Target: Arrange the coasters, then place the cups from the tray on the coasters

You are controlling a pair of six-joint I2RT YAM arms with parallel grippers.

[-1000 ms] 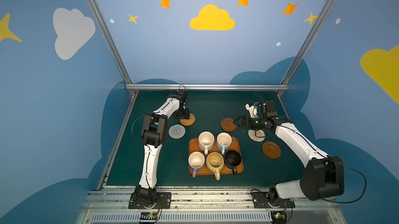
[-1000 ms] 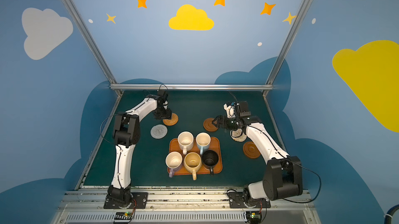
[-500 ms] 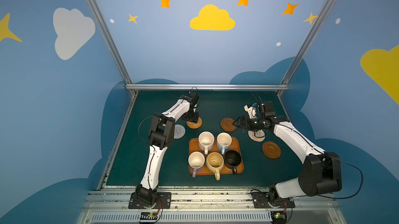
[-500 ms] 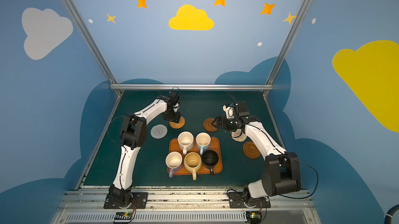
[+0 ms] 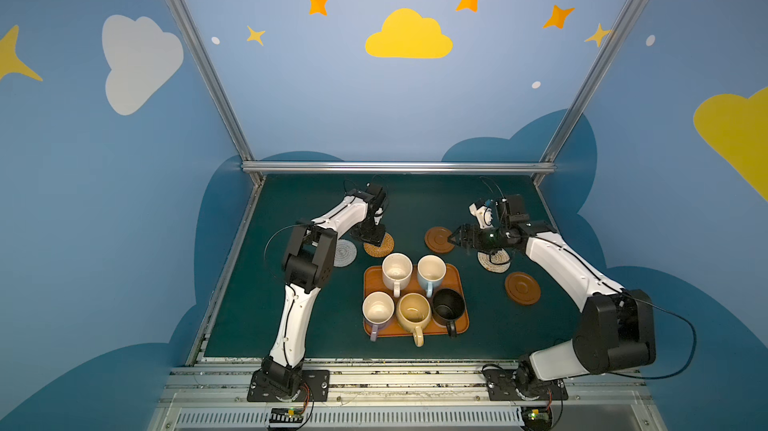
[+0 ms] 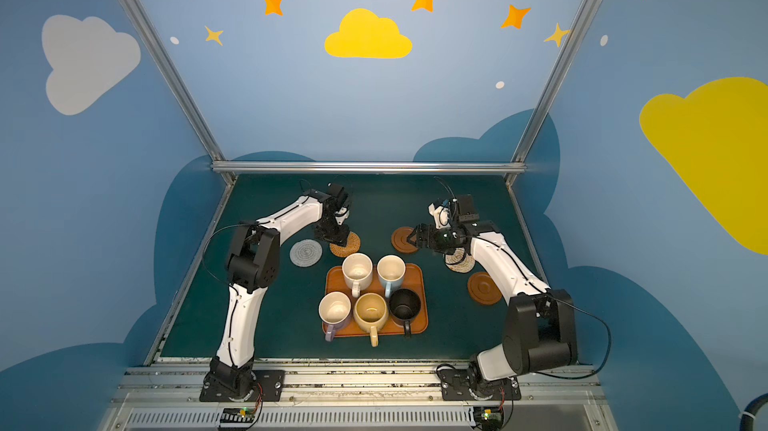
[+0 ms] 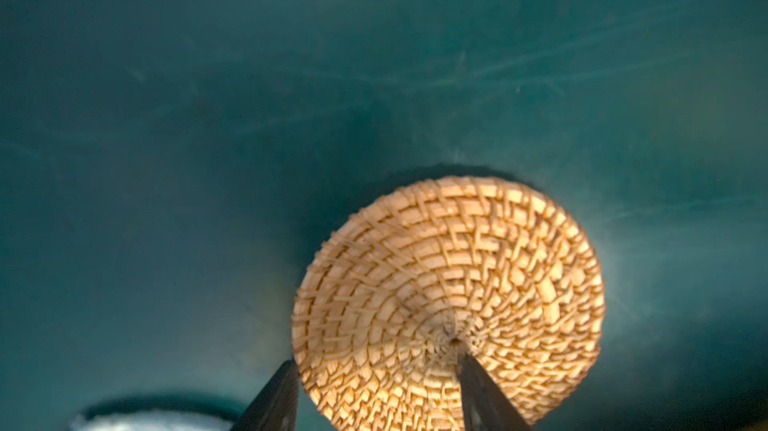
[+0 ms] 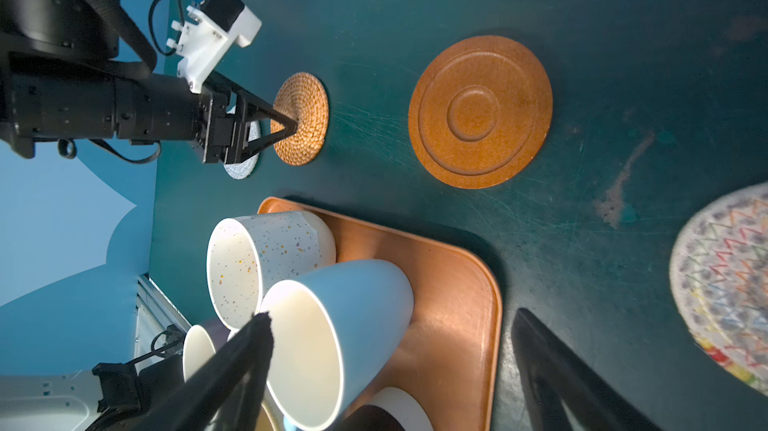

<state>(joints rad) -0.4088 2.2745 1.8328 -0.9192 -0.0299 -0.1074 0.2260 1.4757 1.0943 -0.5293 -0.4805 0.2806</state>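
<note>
Tray [image 5: 457, 279]: five cups [image 5: 412, 310] crowd it. I log bare mat [image 5: 478, 345] in front; coasters [image 5: 439, 239] behind and right; left arm [image 5: 309, 258] standing left.

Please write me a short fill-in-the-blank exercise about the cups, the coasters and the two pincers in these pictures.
The tray holds ___ cups.
The right pincer is ___ and holds nothing.
The ___ pincer touches the rattan coaster.
The cup at the tray's near right corner is ___.
Missing words: five, open, left, black.
</note>
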